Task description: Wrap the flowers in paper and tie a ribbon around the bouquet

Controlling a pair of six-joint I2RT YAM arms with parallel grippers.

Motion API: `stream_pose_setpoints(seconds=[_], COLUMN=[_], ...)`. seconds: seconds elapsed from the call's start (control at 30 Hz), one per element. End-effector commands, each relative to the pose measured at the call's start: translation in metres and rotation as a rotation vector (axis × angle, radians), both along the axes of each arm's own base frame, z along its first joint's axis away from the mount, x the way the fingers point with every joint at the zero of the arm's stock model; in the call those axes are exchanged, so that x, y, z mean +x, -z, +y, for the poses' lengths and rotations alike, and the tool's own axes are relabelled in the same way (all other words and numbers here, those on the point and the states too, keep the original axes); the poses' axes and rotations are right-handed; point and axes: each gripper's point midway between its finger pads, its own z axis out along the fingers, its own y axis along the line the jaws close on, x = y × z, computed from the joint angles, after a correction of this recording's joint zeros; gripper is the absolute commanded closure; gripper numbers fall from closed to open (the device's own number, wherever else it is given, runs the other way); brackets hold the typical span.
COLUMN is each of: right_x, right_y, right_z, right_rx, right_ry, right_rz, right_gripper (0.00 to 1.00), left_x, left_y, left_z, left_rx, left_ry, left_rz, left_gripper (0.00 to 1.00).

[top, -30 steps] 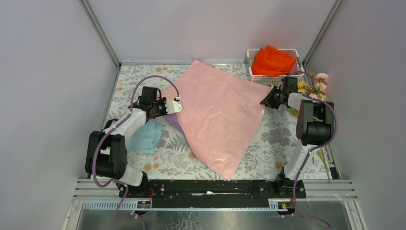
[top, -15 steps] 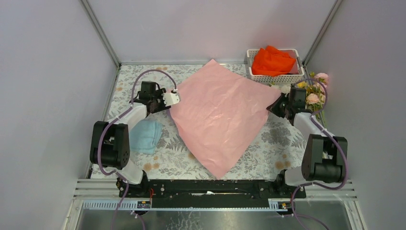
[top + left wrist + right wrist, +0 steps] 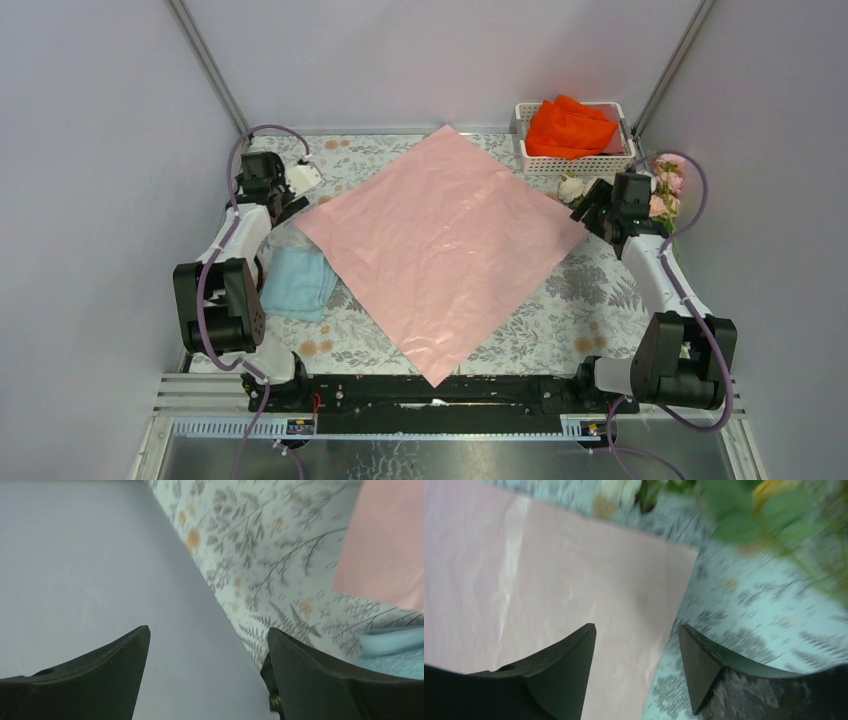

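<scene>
Lying pink face up, the paper point(image 3: 445, 245) is spread across the surface point(image 3: 590, 290); the flowers point(image 3: 665, 185) are seen unwrapped at three o'clock. The left pincer point(image 3: 207, 629) and right pincer point(image 3: 636, 626) are released, empty. A black ribbon is partly seen at the left.

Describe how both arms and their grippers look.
The left arm and right arm have white links between bulky black joints, with a lilac cable looping alongside each. The left gripper and right gripper carry black fingers that taper to points. A black rail joins the bases.
</scene>
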Motion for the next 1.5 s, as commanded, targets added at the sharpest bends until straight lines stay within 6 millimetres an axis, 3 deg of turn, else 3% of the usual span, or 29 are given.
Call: stream_pose_setpoints(seconds=[0.0, 0.1, 0.27, 0.5, 0.63, 0.77, 1.2, 1.47], right_x=[0.015, 0.022, 0.031, 0.019, 0.005, 0.009, 0.051, 0.055], right_y=[-0.047, -0.045, -0.015, 0.007, 0.018, 0.030, 0.062, 0.080], right_z=[-0.067, -0.099, -0.123, -0.128, -0.126, -0.128, -0.120, -0.122], right_rx=[-0.279, -0.371, -0.497, -0.544, -0.547, -0.556, -0.491, -0.492], right_ry=[0.135, 0.137, 0.028, -0.065, -0.095, -0.120, -0.247, -0.262], right_rz=[-0.054, 0.003, 0.150, 0.301, 0.333, 0.365, 0.382, 0.416], right_gripper=[0.28, 0.28, 0.34, 0.47, 0.50, 0.52, 0.54, 0.59], left_x=[-0.012, -0.021, -0.040, -0.071, -0.079, -0.076, -0.072, -0.071], left_y=[-0.008, -0.014, -0.016, -0.002, -0.006, -0.005, 0.000, -0.001], left_z=[0.017, -0.006, -0.063, -0.128, -0.149, -0.155, -0.158, -0.157], left_rx=[-0.040, -0.193, -0.479, -0.670, -0.749, -0.794, -0.817, -0.818], left_ry=[-0.153, -0.168, -0.136, -0.069, -0.025, -0.036, -0.049, -0.058], left_rz=[0.022, 0.048, 0.103, 0.203, 0.222, 0.229, 0.244, 0.239], left_gripper=[0.06, 0.05, 0.01, 0.01, 0.01, 0.01, 0.01, 0.01])
